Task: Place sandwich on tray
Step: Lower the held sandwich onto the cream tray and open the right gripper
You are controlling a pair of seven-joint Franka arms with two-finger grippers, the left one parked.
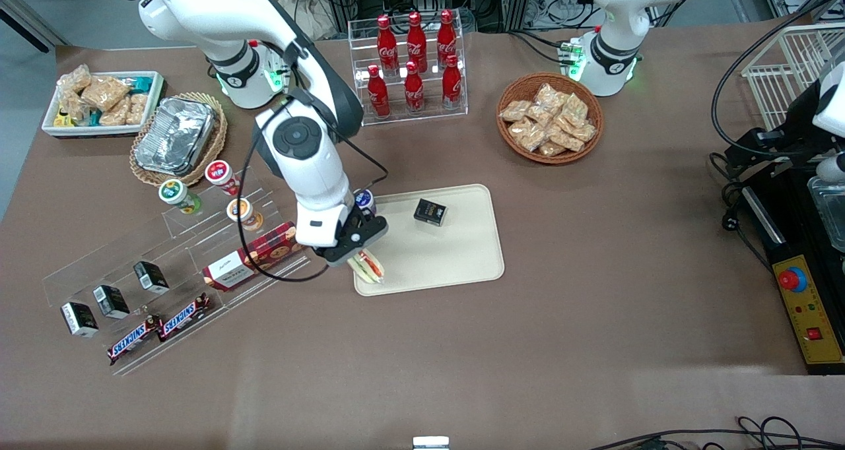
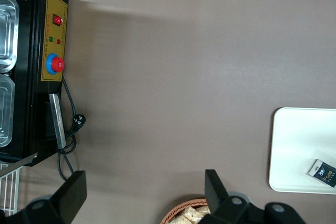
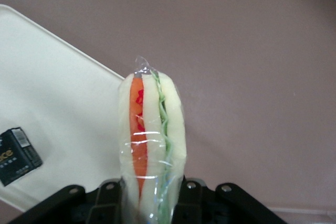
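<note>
One relation matters: the tray (image 1: 455, 252) edge nearest the working arm lies right under my load. End effector (image 1: 360, 242) is clamped on the sandwich (image 1: 368, 266), long axis pointing away from the fingers, hanging over that rim. A black box (image 1: 430, 212) sits farther in, clear of the drop spot, I judge.

Counter (image 2: 173, 72): brown, bare over most of what I see here.
Tray (image 2: 299, 150): cream, one rounded end in sight, flat on the counter.
Small black packet (image 2: 322, 172): lies on the tray near its rim.
Wicker basket (image 2: 185, 214): only its rim shows, tan snack packets inside.
Control box (image 2: 54, 40): yellow panel, red round button, red switch.
Black cable (image 2: 71, 140): lies curled just beside the box.
</note>
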